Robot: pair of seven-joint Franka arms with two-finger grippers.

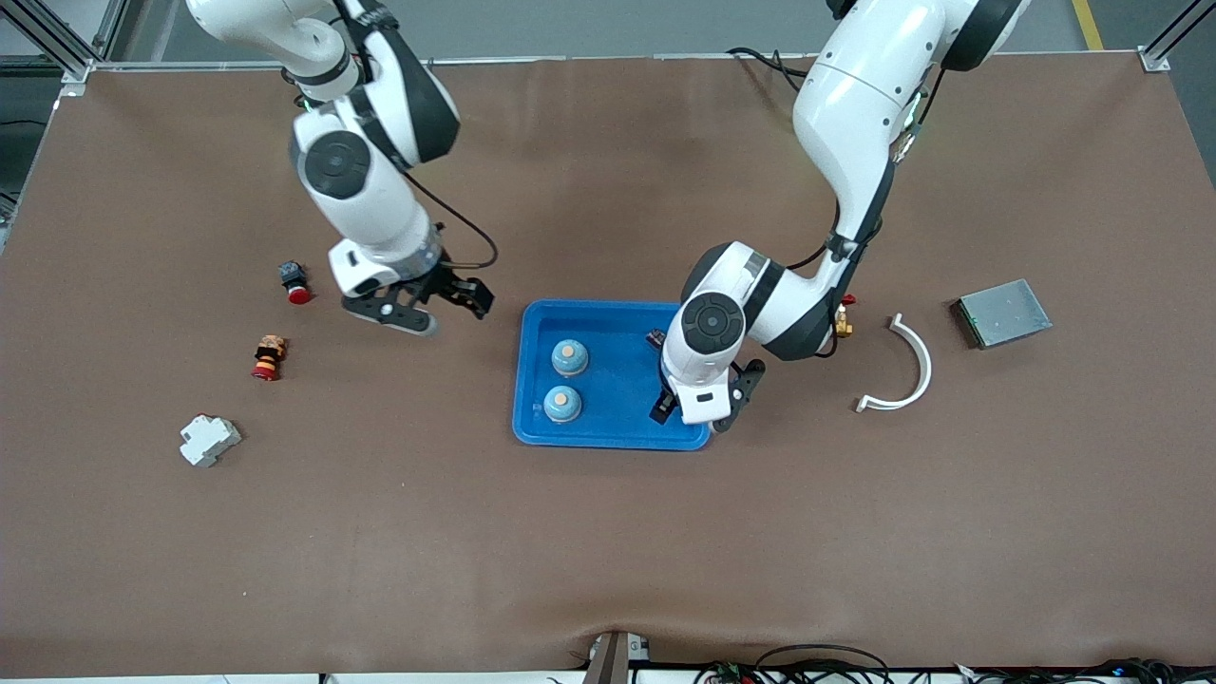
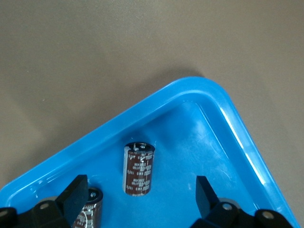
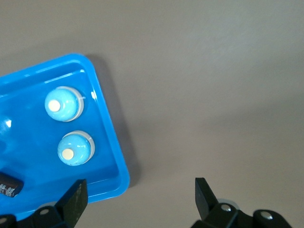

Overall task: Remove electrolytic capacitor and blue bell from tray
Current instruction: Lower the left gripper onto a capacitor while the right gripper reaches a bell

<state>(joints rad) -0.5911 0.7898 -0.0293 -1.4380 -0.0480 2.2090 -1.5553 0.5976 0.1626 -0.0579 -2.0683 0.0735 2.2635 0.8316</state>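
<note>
A blue tray (image 1: 617, 380) lies mid-table. Two pale blue bells (image 1: 569, 356) (image 1: 562, 404) stand in it toward the right arm's end. My left gripper (image 1: 698, 410) hangs open over the tray's other end, holding nothing. In the left wrist view a brown capacitor (image 2: 138, 167) lies on the tray floor (image 2: 190, 142) between the fingers' line, and a second capacitor (image 2: 88, 209) lies by one finger. My right gripper (image 1: 439, 309) is open and empty over bare table beside the tray. Its wrist view shows both bells (image 3: 64, 104) (image 3: 75, 148) and the tray rim (image 3: 109, 142).
Toward the right arm's end lie a red-capped switch (image 1: 294, 282), a red and yellow stacked part (image 1: 268, 357) and a white breaker (image 1: 209, 440). Toward the left arm's end lie a white curved strip (image 1: 907, 366) and a grey metal box (image 1: 1002, 313).
</note>
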